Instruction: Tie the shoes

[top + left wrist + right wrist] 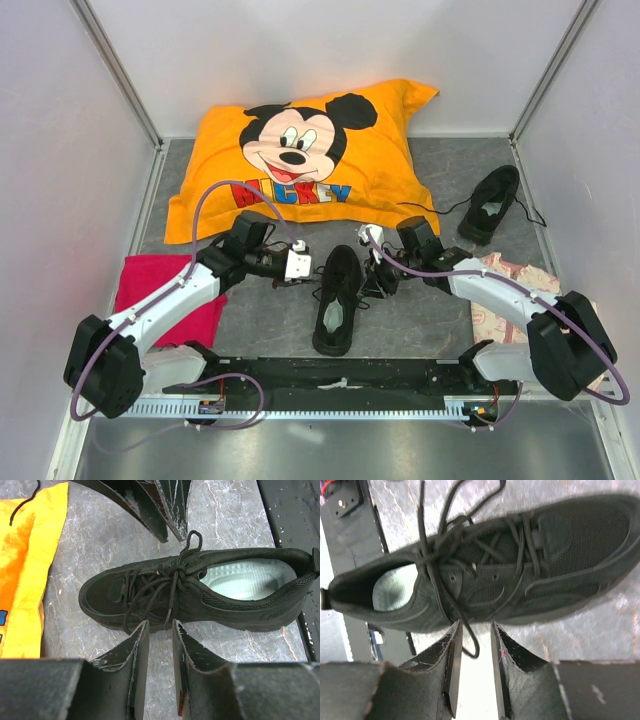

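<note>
One black shoe (335, 300) lies in the middle of the table with its toe pointing away. Its laces are crossed in a loose knot (175, 572) with a small loop (193, 539) on the far side. My left gripper (305, 263) is at the shoe's left side, open and empty (160, 626), with a lace end (169, 611) just in front of its tips. My right gripper (372, 280) is at the shoe's right side, open (474, 626). A lace loop (470, 647) hangs down between its fingers. The second shoe (490, 205) lies at the back right with loose laces.
An orange Mickey pillow (300, 160) lies at the back, close behind both grippers. A red cloth (165, 290) is under the left arm. A patterned cloth (510, 290) is under the right arm. A black rail (340, 380) runs along the near edge.
</note>
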